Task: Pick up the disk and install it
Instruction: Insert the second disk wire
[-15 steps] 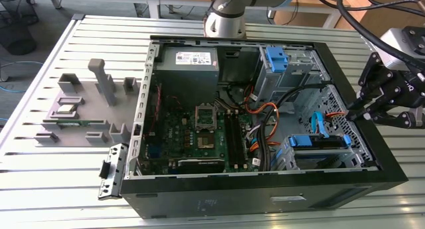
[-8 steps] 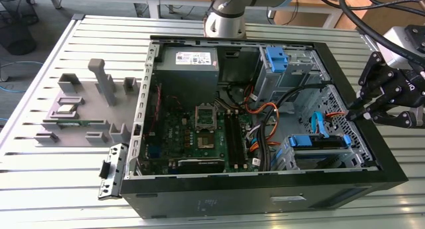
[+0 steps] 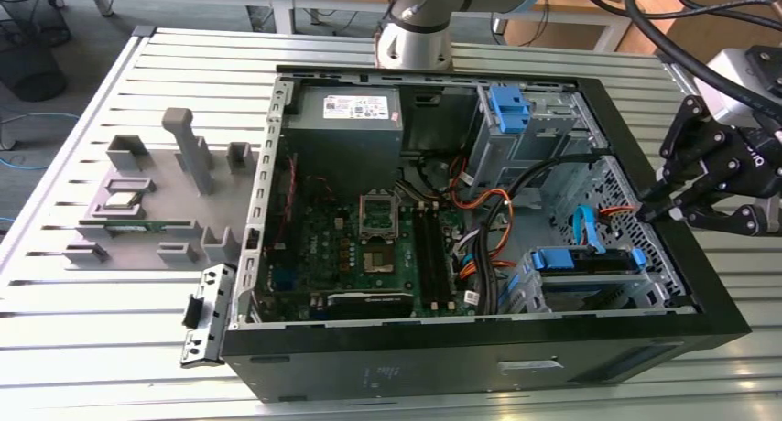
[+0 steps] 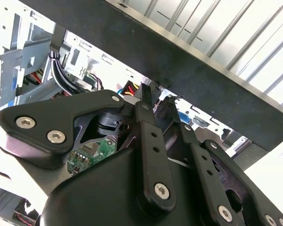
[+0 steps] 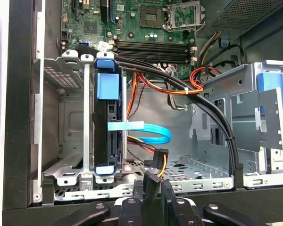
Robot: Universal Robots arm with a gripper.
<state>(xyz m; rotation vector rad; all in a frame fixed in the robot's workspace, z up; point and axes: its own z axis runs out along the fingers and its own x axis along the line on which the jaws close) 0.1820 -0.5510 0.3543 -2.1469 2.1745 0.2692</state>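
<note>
- An open computer case lies on its side on a slatted metal surface, its green motherboard exposed.
- The black pincer hangs at the case wall on the exterior view's right, fingertips dipped just inside the rim above the drive cage.
- In the first wrist view, the pincer has its two fingers drawn close together on a small black cable connector, from which yellow and black wires lead off.
- The disk, in its blue bracket, sits already slotted in the metal drive cage, near the pincer but not touching it; in the exterior view, it shows as a blue-framed block at the near right corner of the case.
- A light blue flat cable curves out from the side of the disk.
- A grey power-supply box occupies the far corner of the case.
- A grey plastic fixture stands on the surface at the exterior view's left, close beside the case.
</note>
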